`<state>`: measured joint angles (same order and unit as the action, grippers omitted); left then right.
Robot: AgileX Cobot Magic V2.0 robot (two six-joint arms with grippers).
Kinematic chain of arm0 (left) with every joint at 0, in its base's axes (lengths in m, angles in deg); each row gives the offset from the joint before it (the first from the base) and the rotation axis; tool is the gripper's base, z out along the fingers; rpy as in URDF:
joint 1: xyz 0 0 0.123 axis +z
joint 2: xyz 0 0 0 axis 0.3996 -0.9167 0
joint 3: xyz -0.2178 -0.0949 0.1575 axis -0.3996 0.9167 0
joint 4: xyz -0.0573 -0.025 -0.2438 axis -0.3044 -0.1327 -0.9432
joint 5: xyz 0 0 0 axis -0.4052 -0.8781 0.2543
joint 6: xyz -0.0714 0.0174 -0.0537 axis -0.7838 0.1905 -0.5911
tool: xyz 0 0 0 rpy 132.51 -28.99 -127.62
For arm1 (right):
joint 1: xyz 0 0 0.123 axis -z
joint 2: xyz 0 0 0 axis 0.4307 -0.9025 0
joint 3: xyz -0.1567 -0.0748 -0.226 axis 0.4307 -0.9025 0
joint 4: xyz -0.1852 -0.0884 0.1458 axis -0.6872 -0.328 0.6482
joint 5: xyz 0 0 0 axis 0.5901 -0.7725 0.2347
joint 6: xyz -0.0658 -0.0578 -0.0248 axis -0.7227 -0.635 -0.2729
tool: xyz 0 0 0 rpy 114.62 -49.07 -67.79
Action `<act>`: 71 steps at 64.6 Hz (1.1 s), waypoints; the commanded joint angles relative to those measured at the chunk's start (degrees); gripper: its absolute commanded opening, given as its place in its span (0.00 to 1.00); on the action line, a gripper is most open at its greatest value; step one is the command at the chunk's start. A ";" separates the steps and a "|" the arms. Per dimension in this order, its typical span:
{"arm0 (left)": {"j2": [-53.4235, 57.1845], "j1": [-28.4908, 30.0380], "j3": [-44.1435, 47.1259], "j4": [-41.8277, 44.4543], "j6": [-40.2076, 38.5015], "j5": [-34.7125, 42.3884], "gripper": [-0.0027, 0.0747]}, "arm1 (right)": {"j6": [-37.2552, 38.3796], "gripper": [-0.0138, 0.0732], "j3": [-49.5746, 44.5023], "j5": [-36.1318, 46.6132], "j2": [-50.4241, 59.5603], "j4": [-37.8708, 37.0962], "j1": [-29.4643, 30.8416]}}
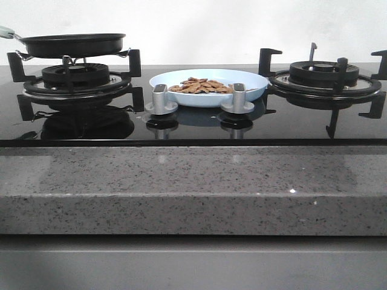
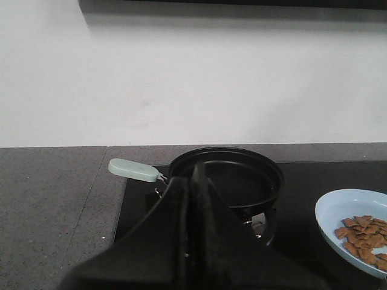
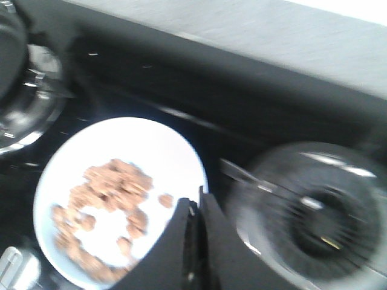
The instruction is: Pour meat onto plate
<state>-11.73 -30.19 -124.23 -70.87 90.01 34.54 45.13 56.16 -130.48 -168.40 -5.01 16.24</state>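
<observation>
Meat on plate
Your meat (image 1: 201,86) spreads widthwise across the plate (image 1: 254,81); both grippers (image 2: 196,181) (image 3: 195,211) hover pressed closed, empty.

The plate (image 1: 249,90) stands on the cooktop (image 1: 290,124) between two burners, behind two knobs (image 1: 161,100). The meat (image 1: 201,86) lies in the plate (spread over its middle). On the left burner (image 1: 75,78) sits the frying pan (image 1: 72,44). The right burner (image 1: 323,75) stands beside the plate.
</observation>
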 commanded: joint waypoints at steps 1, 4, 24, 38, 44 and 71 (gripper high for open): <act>-0.18 -0.38 -1.52 -0.50 -0.38 5.02 0.01 | -1.00 0.09 -3.39 -2.13 8.24 -4.11 -0.84; -0.18 -0.38 -1.52 -0.50 -0.38 5.02 0.01 | -1.27 0.09 -7.59 0.54 11.29 -6.29 -1.21; -0.18 -0.38 -1.52 -0.61 -0.38 4.38 0.01 | -1.27 0.09 -52.37 32.49 38.64 -10.68 -2.15; -0.18 -0.38 -1.52 -0.61 -0.38 3.14 0.01 | -1.27 0.09 -75.86 45.70 55.71 -10.63 -2.15; -0.18 -0.38 -1.52 -0.61 -0.38 3.06 0.01 | -1.27 0.09 -82.60 46.13 60.67 -10.63 -2.15; -0.18 -0.38 -1.52 -0.61 -0.38 3.06 0.01 | -1.27 0.09 -104.42 57.25 87.85 -9.31 -2.15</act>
<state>-11.73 -30.19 -124.23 -70.87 90.01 33.74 44.32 -46.86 -79.10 -83.57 -14.69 14.16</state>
